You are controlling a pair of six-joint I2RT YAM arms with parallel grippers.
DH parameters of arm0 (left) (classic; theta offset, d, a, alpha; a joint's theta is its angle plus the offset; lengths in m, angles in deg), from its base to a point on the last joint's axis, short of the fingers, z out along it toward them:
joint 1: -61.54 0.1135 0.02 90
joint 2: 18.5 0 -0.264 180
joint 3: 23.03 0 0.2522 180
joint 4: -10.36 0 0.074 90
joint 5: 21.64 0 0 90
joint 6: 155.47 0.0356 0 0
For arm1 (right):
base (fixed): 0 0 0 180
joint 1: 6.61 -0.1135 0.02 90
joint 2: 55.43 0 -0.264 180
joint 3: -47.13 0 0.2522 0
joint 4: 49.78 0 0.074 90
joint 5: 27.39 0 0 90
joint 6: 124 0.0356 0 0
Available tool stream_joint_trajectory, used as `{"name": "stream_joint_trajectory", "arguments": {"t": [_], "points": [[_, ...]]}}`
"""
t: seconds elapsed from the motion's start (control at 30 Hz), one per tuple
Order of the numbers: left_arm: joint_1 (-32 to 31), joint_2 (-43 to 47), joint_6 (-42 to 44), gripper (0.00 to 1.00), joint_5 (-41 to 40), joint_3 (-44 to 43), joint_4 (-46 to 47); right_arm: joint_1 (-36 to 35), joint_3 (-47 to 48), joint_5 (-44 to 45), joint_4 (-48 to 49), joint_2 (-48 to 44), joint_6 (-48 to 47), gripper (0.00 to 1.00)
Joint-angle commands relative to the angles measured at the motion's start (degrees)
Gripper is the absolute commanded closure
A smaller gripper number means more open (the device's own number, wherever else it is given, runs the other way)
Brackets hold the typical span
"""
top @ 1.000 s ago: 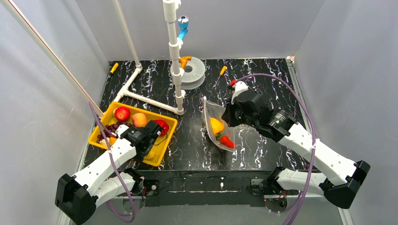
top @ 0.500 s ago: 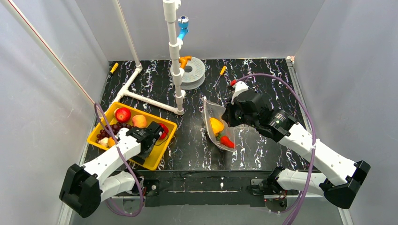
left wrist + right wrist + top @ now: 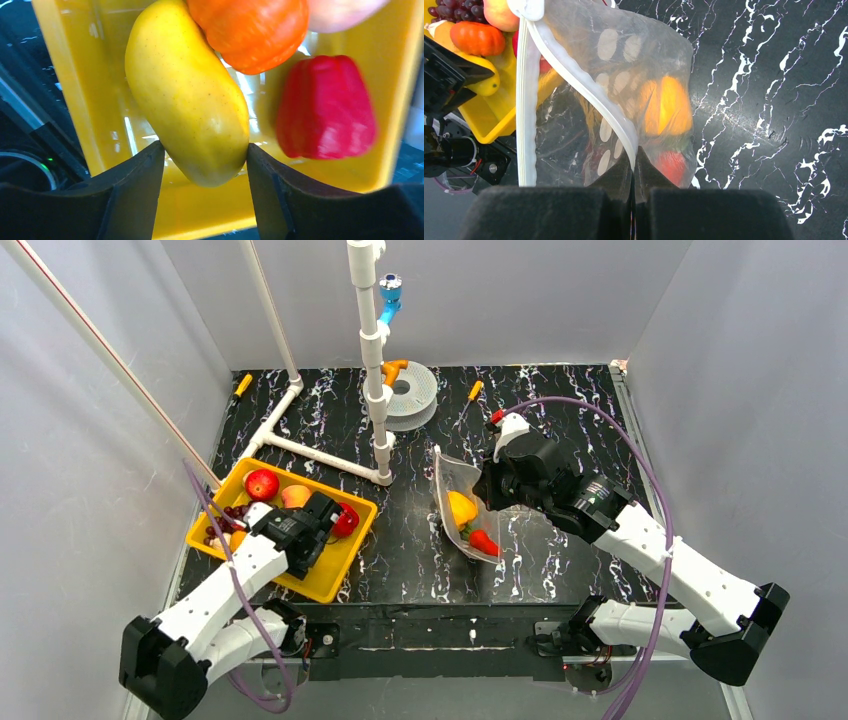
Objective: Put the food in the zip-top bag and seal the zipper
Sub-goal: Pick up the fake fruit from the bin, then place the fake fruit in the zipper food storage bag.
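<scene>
My left gripper (image 3: 201,155) is low in the yellow tray (image 3: 65,90) near the worktop's (image 3: 774,100) front-left corner. Its fingers are narrowed onto a yellow mango (image 3: 187,95), touching both sides, with an orange pumpkin (image 3: 250,30) against the mango's far end and a red pepper (image 3: 325,107) just beside. My right gripper (image 3: 634,165), mid-worktop, is pinched tight on the zipper (image 3: 574,75) of the bag (image 3: 624,50), whose mouth is open with the two strips apart. Inside the bag are a yellow-orange piece (image 3: 666,107) and a red piece (image 3: 671,165).
</scene>
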Motion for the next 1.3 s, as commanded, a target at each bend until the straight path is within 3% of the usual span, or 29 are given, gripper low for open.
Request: {"name": "stream_joint_trajectory", "arguments": {"t": [0.0,0.1,0.27,0.5,0.67,0.87,1.03,1.13,1.27], "points": [[0.3,5.1,5.5,0.67,-1.9,-5.1,-1.4,-0.3,0.4,0.5,1.6,-0.6,-0.5,0.99],[0.4,11.6,12.9,0.74,0.9,-6.4,3.9,-0.3,0.8,0.5,1.5,-0.4,-0.5,0.99],[0.4,20.6,25.5,0.73,8.6,-6.5,16.7,-0.3,1.1,0.1,1.5,0.0,-0.4,0.99],[0.4,26.0,43.6,0.71,29.8,-4.6,39.9,-0.3,1.1,-0.5,1.6,0.6,-0.4,0.99],[0.4,23.5,49.1,0.72,50.6,-3.5,54.3,-0.3,1.0,-0.6,1.9,0.6,-0.3,0.99],[0.2,16.3,40.4,0.75,73.1,-1.0,82.7,-0.3,0.8,-1.1,2.2,0.3,0.1,0.99],[-2.6,11.4,35.8,0.75,74.7,-1.6,87.6,-0.3,0.9,-1.2,2.5,0.5,0.3,0.99],[-5.0,9.6,34.9,0.80,71.1,-2.4,84.0,-0.3,1.2,-1.2,2.3,0.9,0.3,0.99],[-10.1,8.3,33.1,0.82,60.0,-4.4,73.5,-0.3,1.0,-1.1,2.5,1.0,0.3,0.99]]}}
